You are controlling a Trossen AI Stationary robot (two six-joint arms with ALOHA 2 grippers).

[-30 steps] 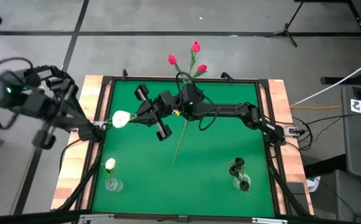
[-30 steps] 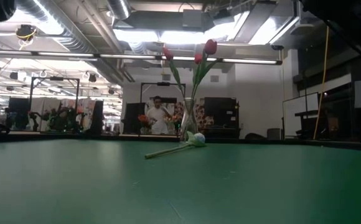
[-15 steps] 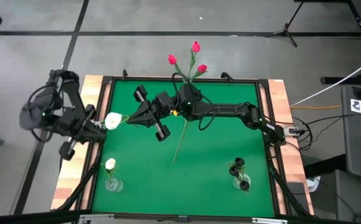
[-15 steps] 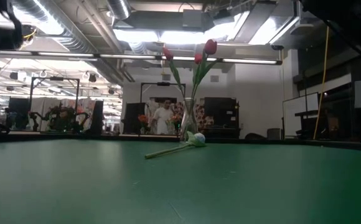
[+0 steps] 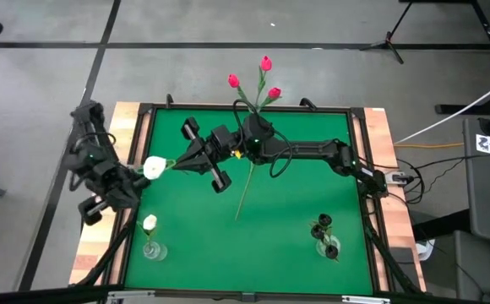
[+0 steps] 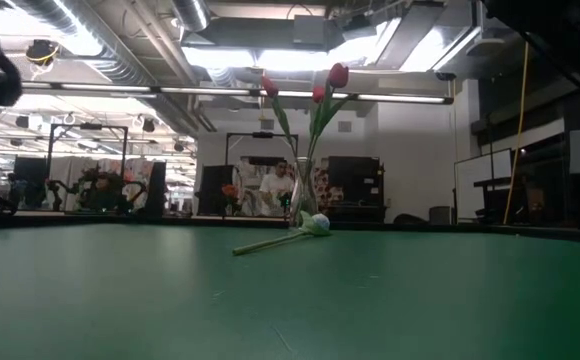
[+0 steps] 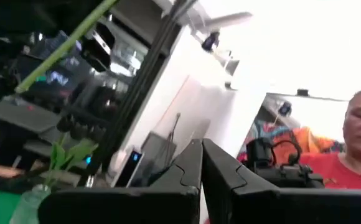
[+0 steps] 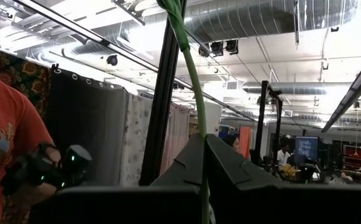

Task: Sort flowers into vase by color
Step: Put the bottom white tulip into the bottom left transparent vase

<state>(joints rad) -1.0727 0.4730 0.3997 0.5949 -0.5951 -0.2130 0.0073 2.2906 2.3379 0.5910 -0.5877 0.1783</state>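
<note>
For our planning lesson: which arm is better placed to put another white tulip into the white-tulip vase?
Left; that vase is on its side. The right claw is shut on a white tulip by its stem, the bud near the left claw. The left claw is shut and empty, beside the table.

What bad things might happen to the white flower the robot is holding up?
The right gripper pinches only the thin stem of the white tulip, so it might slip or twist loose. The left gripper is close to that bud and could bump it. The white vase looks narrow and already holds one flower, so the stem may miss the opening or tip the vase.
</note>
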